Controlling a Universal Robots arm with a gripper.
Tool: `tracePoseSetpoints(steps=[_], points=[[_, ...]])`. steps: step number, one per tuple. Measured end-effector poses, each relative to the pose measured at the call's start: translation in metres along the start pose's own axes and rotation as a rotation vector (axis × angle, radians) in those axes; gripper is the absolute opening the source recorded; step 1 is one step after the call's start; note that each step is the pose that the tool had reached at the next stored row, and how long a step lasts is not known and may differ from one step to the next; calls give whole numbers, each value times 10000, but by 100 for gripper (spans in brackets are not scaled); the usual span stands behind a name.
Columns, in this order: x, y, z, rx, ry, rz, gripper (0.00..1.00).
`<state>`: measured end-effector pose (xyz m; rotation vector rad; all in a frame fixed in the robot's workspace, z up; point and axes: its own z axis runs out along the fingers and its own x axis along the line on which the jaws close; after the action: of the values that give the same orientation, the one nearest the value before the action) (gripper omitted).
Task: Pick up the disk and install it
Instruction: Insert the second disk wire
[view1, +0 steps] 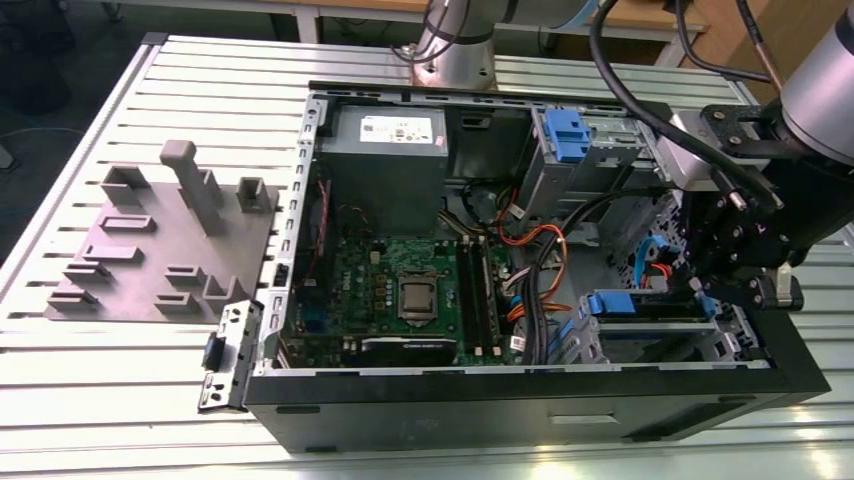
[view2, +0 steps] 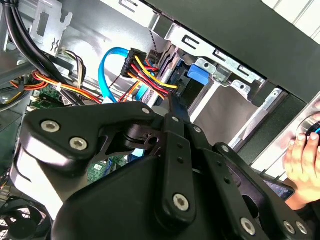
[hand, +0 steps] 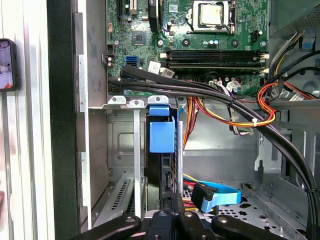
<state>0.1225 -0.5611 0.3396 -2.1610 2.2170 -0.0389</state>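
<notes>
ok so here's where it stands: the gripper (view1: 727, 285) is down inside the computer case (view1: 534, 400), at the drive cage (view1: 667, 345) on the exterior view's right. The disk (view1: 647, 305) looks to be sitting in that cage with its blue frame end facing the motherboard (view1: 400, 280). The jaws are shut, but whether they've got a thin part of it between them, I honestly can't tell; the gripper's own black links hide the tips in both wrist views

stuff I'd worry about from here:

- cables. The red/yellow/orange power bundle (view2: 150, 70) and the flat blue cable (view2: 107, 75) hang just beside the cage mouth in the second wrist view. Any sideways move could hook one and yank a plug, or pinch it between the disk and the cage rail
- half-seated disk. I can't see from these shots if the frame has clicked in. If it's a bit crooked and gets pushed, it could jam on the rails or bend the blue plastic
- tight space. The gripper body is close to the cage's metal edges, so a tilted lift could scrape or catch them
- there's a person's hand (view2: 305, 160) right at the outside of the case wall in the second wrist view, near the arm. That's a pinch risk if anything swings that way
</notes>
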Motion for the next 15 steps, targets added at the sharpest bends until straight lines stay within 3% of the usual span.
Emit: tracePoseSetpoints(steps=[6,10,15], points=[[0,2,-2,0,1,-1,11],[2,53,-3,0,0,0,11],[1,57,-23,-2,3,-1,11]])
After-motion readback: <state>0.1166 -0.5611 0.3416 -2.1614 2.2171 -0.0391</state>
